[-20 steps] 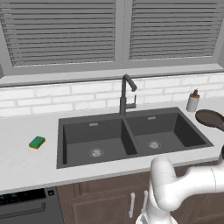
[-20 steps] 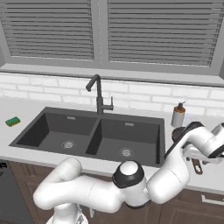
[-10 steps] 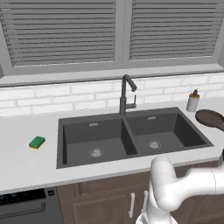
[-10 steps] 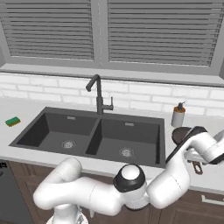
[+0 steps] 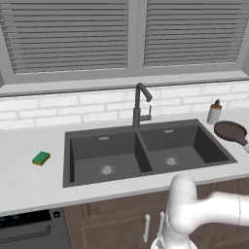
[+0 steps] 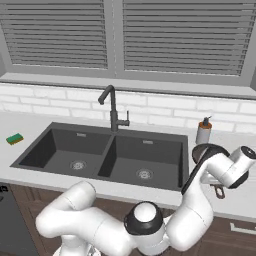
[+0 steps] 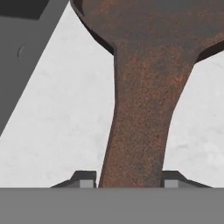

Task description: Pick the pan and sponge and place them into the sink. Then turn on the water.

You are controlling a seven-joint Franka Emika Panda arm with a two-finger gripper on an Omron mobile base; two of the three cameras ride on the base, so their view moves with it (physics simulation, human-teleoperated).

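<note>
Gripper (image 7: 130, 181) straddles the pan (image 7: 144, 87) handle, a fingertip (image 7: 85, 178) at each side; contact not discernible. Sink (image 7: 17, 52) corner upper-left of it.

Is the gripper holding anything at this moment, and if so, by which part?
The gripper has its fingertips on either side of the pan handle, near its end. Whether they actually clamp it cannot be told.

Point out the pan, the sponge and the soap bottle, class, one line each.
pan (image 5: 230, 130): left base view, on its round dark bowl.
sponge (image 5: 41, 157): left base view, on its green top.
soap bottle (image 6: 203, 133): right base view, on its pale body.
</note>
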